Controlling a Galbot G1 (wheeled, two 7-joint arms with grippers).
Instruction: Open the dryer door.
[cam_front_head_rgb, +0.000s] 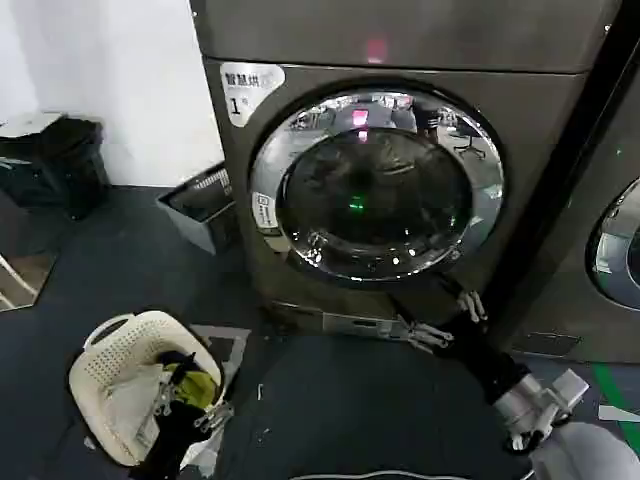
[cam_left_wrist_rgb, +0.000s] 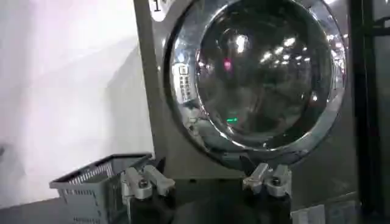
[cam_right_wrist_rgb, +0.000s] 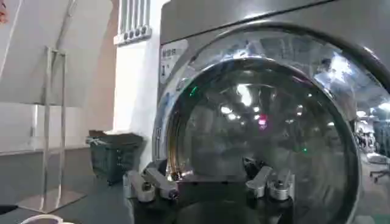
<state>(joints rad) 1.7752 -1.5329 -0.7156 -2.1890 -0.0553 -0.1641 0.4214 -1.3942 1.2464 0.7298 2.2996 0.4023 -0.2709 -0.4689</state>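
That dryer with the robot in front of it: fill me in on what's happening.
The dryer door is shut, flush against the machine labelled 1. The right gripper is raised just below the door's chrome ring, fingers open, holding nothing. The left gripper hangs low over the laundry basket, also open. Opening has not started.

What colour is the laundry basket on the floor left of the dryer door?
Cream, perforated; the laundry basket shows best in the head view.

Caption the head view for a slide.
Right gripper, open, reaches low toward the closed dryer door; left gripper hangs over the laundry basket.
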